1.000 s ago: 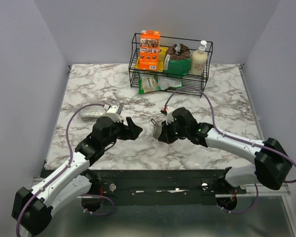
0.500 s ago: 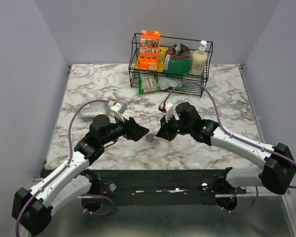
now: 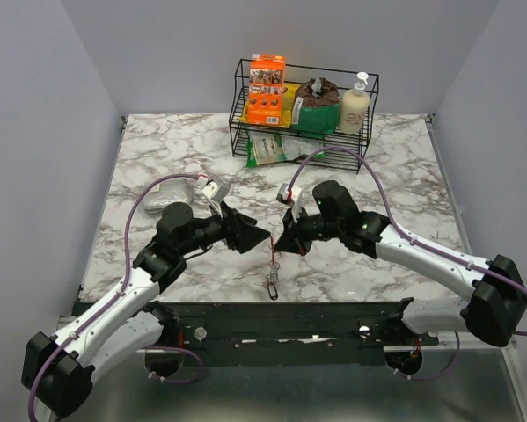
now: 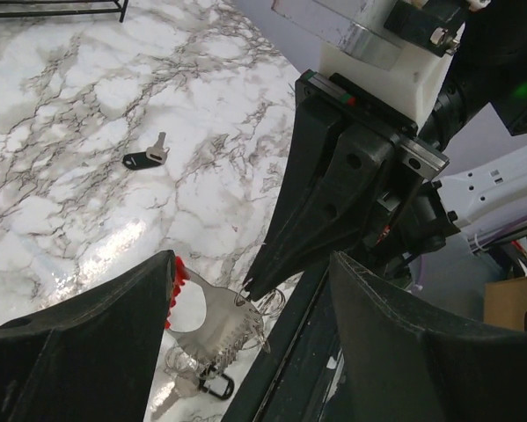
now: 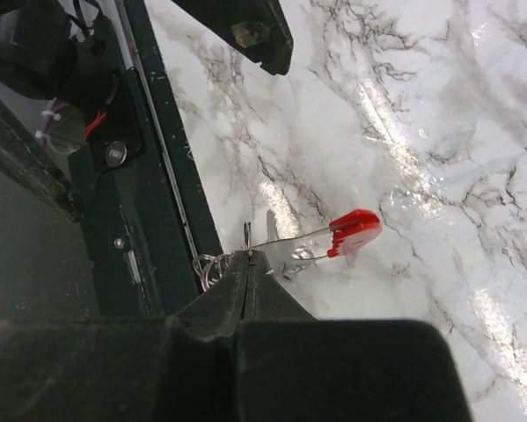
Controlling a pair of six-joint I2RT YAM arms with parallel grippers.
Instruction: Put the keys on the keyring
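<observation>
Two grippers aimed tip-to-tip low over tabletop (image 3: 157,158) near edge, R gripper (image 3: 278,245) jaws pinched on keys (image 3: 270,283), bunch hanging, long axis vertical, L gripper (image 3: 263,236) jaws wide.

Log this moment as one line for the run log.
right gripper: shut on key bunch, lifted | left gripper: open beside it | dark fob: lying on table

Top view is bright and even, with light pouring down from overhead and soft shadows pooling under both arms on the marble table (image 3: 404,176). Over to the left wrist: white glare off the marble at 8 o'clock, and the left gripper's fingers (image 4: 78,352) are dark, soft blurs along the bottom. Right wrist now: a hot glare streak from 1 to 4 o'clock, keys (image 5: 289,249) crisp at centre, right gripper's fingers (image 5: 210,308) a black out-of-focus mass at 6 o'clock.
</observation>
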